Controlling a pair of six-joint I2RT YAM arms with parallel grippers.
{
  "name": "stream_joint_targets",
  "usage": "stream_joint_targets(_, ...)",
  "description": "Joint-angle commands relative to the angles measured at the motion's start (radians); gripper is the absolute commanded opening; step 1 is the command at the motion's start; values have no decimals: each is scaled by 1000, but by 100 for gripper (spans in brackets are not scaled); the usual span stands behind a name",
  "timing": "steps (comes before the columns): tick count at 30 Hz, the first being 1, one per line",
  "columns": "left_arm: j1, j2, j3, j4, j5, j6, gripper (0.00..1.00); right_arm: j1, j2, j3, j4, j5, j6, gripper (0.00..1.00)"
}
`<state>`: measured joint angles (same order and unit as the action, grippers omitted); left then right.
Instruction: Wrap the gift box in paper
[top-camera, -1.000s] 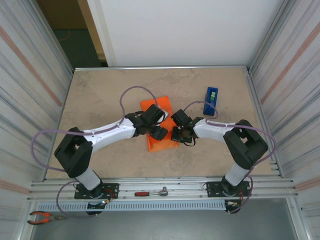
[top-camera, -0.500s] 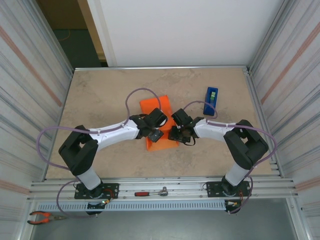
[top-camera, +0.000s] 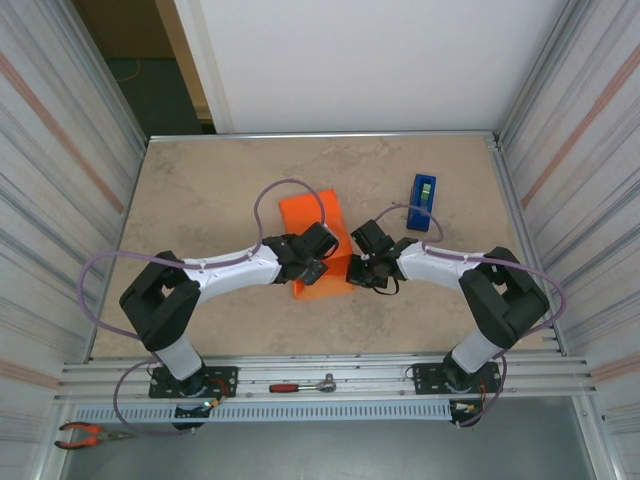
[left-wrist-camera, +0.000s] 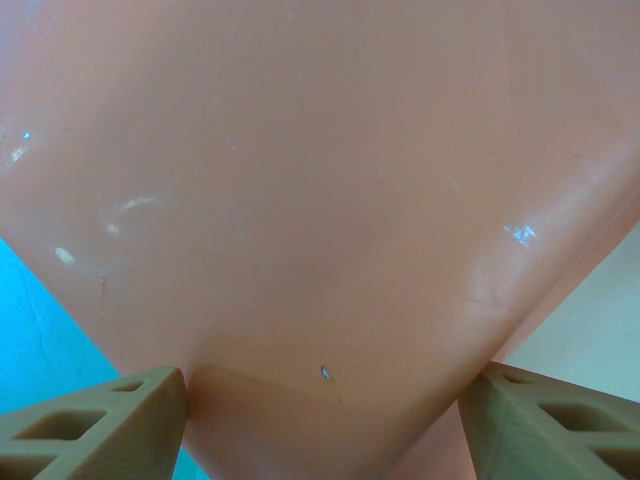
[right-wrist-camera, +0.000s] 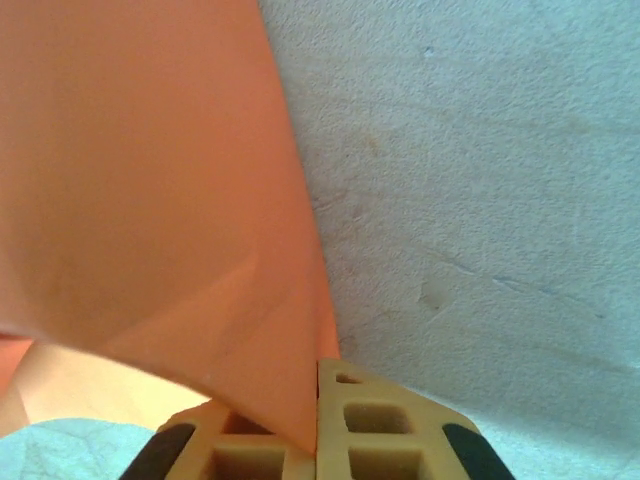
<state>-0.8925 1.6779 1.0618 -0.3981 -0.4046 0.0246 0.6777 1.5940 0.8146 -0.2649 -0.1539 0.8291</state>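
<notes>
The wrapping looks to be in its middle. On the stone-patterned table (top-camera: 200, 190) the paper (top-camera: 310, 212) is already folded up into a compact orange bundle instead of lying as a flat sheet, and its far part rises as a loose, tilted flap. The gift box is not distinguishable from its cover; I judge that it sits inside the nearer, lower part of the bundle. No tape is visible on the orange surface, so closing the flaps and fixing them appears to be left.

The bundle lies between the two tools. The left gripper (top-camera: 312, 266) meets its left side. In the wrist view its fingers (left-wrist-camera: 95, 425) stand wide apart with the orange surface filling the gap and touching both, but I cannot tell whether they squeeze it. The right gripper (top-camera: 357, 270) is at the bundle's near right edge, with its jaws pressed together and pinching the edge of the sheet.

The blue tape dispenser (top-camera: 422, 201) stands well apart, beyond the right arm, untouched.
</notes>
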Motion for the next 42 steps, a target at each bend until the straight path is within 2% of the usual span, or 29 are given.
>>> stream_joint_targets(1,4,66,-46,-12,16,-5,71,-10,-50,-17,68,-85,12,0)
stream_joint_targets(8,-2,78,-50,1,30,-5,70,-16,-46,-22,232,-208,81,0)
stream_joint_targets(18,-13,80,-62,18,45,-2,68,-6,82,-73,525,-207,188,0)
stream_joint_targets(19,-14,80,-62,19,44,-1,68,-2,97,-74,549,-205,194,10)
stream_joint_targets(21,-16,79,-62,21,45,-2,68,4,119,-86,590,-195,210,38)
stream_joint_targets(22,-16,77,-62,22,47,0,67,4,127,-89,599,-194,217,44)
stream_joint_targets(29,-17,-2,-46,16,70,-15,68,7,124,-119,612,-186,234,52)
stream_joint_targets(34,9,-162,-62,33,134,-100,70,7,104,-147,612,-187,238,56)
stream_joint_targets(38,99,-309,-155,100,255,-235,71,6,79,-151,608,-205,234,58)
stream_joint_targets(42,234,-417,-279,173,394,-375,66,-3,28,-141,577,-227,211,60)
